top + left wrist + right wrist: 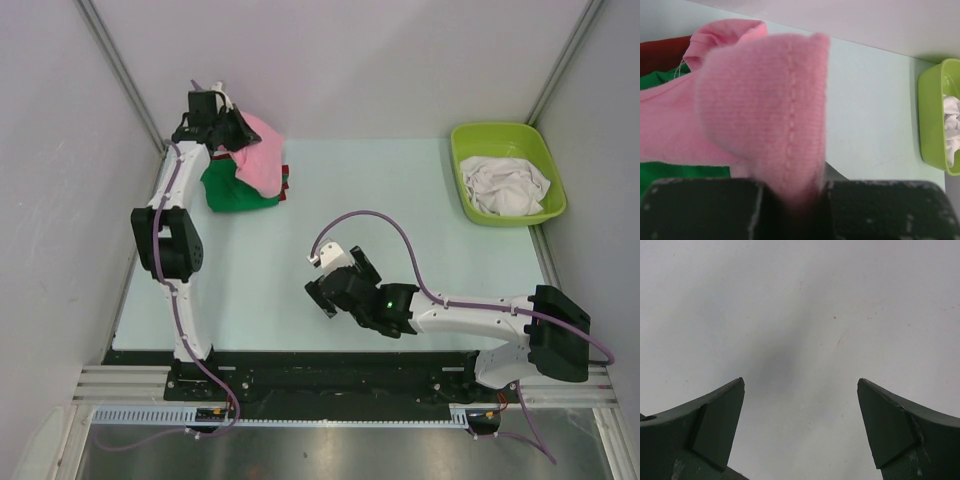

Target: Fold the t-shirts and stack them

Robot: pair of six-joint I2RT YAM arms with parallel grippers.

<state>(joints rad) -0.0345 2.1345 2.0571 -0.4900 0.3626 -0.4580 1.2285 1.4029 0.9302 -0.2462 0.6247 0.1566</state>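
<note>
**Table [400,210].** Pale surface, closed in by walls at the far edge and on both sides, with a black rail along the near edge. The broad middle lies open, between the shirt pile at far left and the lime-green tub [462,160] at far right.

**Pile.** It sits in the far-left corner, close to the left wall and near the far edge. The green t-shirt [232,194] lies flat on the table. A strip of the red t-shirt [286,184] shows at its right side. The pink t-shirt [262,158] lies over the right part of both.

**Tub.** It stands against the right wall near the far corner, with crumpled white t-shirts [508,186] inside it. It is well apart from the pile.

**Left arm.** It rises from its base along the left edge, elbow raised, and the forearm stretches to the far-left corner. The left tool [792,197] is closed on a fold of the pink t-shirt. In the wrist view a stitched hem stands up out of the pinch.

**Right arm.** From its base at near right, the forearm runs low and leftward over the near half of the table. The right tool [801,385] faces bare table near the middle, its jaws spread wide with nothing between them. It is well apart from the pile and the tub.
</note>
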